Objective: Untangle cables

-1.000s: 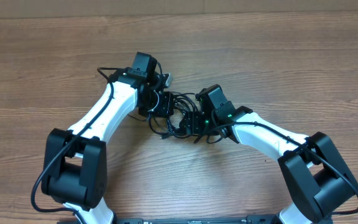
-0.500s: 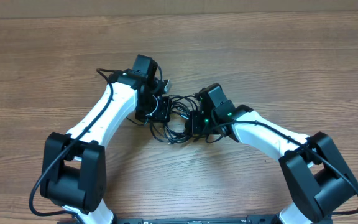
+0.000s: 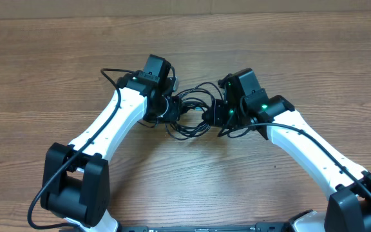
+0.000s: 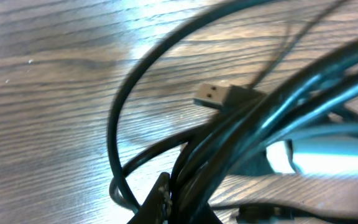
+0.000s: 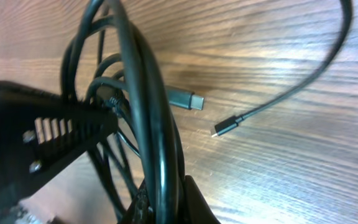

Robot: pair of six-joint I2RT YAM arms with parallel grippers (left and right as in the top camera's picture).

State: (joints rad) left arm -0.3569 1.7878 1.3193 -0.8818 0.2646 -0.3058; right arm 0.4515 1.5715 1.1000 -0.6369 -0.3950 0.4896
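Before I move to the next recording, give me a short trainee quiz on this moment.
1. True or false: the left end effector and the right end effector are both shut on the cables.
2. In the right wrist view, the grey plug is: A) free of the jaws; B) clamped in the jaws; C) pushed into a socket.
3. Which wrist view shows a flat rectangular USB plug?

Key: 1 true; 2 A; 3 left wrist.
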